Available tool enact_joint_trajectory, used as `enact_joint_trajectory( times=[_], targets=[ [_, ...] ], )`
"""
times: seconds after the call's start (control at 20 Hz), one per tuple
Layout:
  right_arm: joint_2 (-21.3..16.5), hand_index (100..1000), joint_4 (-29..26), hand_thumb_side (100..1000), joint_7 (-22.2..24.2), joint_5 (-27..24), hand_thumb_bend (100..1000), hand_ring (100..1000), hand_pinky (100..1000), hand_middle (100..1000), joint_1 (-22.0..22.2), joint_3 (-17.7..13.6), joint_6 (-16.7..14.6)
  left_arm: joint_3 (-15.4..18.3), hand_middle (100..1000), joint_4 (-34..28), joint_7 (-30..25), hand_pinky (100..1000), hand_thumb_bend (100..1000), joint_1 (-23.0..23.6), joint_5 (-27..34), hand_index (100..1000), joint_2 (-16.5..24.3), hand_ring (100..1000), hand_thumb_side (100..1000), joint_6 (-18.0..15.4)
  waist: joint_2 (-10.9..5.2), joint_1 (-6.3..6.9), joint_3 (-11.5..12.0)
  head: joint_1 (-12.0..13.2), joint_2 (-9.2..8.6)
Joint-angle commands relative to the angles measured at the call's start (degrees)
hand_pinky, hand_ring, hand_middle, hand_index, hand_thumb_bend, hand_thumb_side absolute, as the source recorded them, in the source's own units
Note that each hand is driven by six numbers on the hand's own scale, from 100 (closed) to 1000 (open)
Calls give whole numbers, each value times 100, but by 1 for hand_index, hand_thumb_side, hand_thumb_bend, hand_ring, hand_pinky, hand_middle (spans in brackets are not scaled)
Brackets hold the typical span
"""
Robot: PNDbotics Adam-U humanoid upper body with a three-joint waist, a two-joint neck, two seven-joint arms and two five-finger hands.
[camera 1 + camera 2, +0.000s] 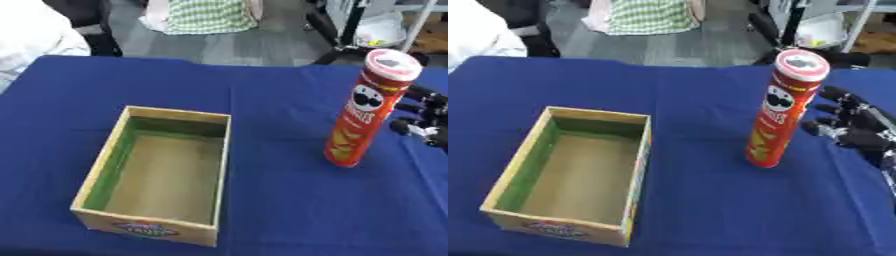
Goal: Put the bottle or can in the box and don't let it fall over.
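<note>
A tall red Pringles can (782, 109) with a clear lid stands upright on the blue tablecloth, right of centre. My right hand (855, 125) comes in from the right edge, just beside the can, fingers spread and straight toward it, a small gap between them and the can. An open cardboard box (157, 172) with a green inner wall sits empty on the left half of the table. My left hand does not show in either view.
The blue cloth (289, 210) covers the table. Beyond the far edge are chair legs, a white bag (385, 27) and a person's white sleeve (31, 37) at the upper left corner.
</note>
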Motion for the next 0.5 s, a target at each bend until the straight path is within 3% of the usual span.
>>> enact_joint_trajectory(
  times=[0.05, 0.5],
  targets=[
    [-97, 1000, -153, 100, 16, -61, 599, 956, 919, 999, -85, -10, 15, 13, 829, -59, -21, 924, 100, -26, 2, 830, 62, 775, 726, -6, -52, -3, 0, 17, -45],
    [12, 1000, -132, 100, -6, -73, 603, 960, 923, 1000, -131, 31, 69, 7, 828, -50, -23, 923, 100, -20, -8, 829, 43, 774, 729, 0, -32, 0, 11, 8, -64]
  ],
)
